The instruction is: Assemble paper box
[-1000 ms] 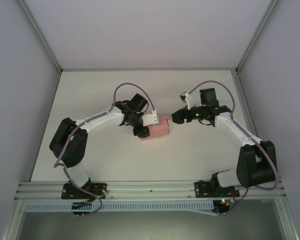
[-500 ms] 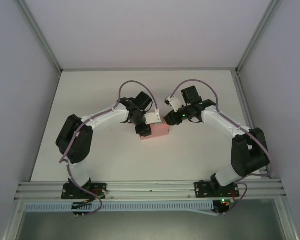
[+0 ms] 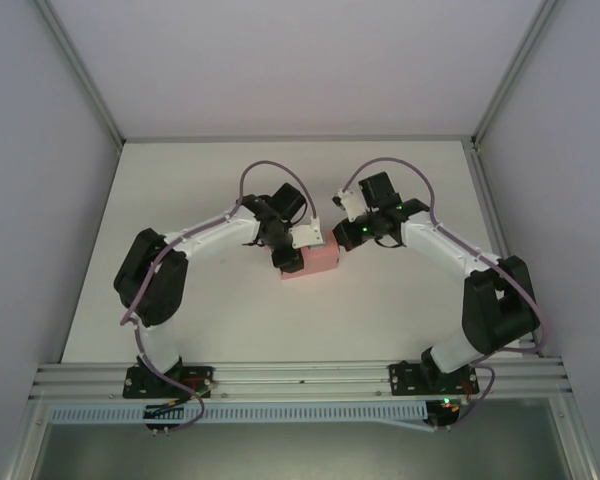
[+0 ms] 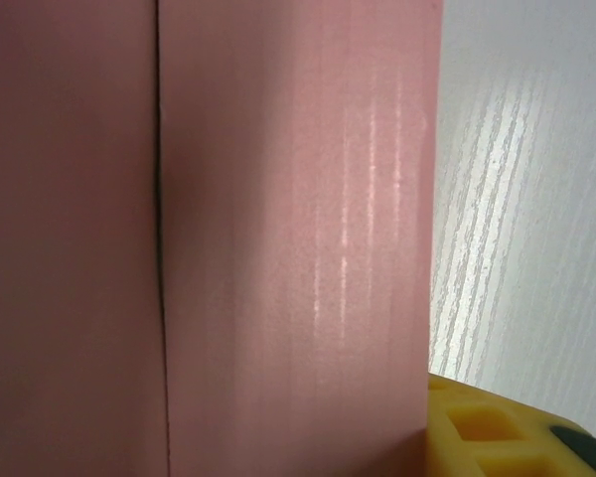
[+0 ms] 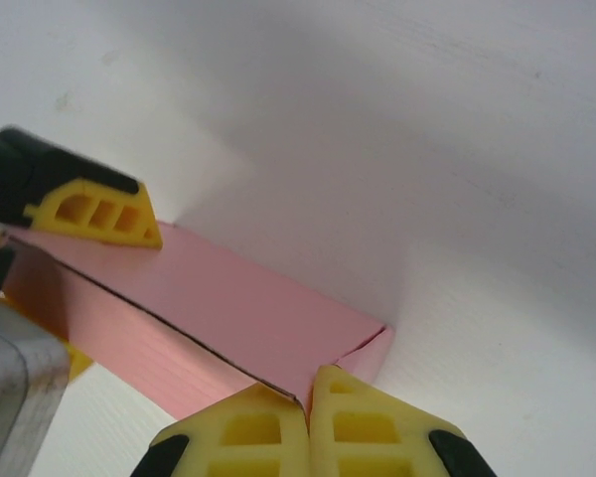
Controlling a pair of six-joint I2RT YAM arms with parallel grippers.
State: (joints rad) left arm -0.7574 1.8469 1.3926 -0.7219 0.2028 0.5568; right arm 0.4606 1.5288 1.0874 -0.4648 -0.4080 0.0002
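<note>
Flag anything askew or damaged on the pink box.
The paper box shows a thin dark gap along its long seam, so one flap looks not fully seated. No tears or crushing visible.

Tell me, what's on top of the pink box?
A yellow finger of the left gripper rests on top of the paper box. Its inside is hidden by card.

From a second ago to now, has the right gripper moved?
Yes. The right gripper has shifted left, away from the right edge of the table, and now sits at the right end of the box.
</note>
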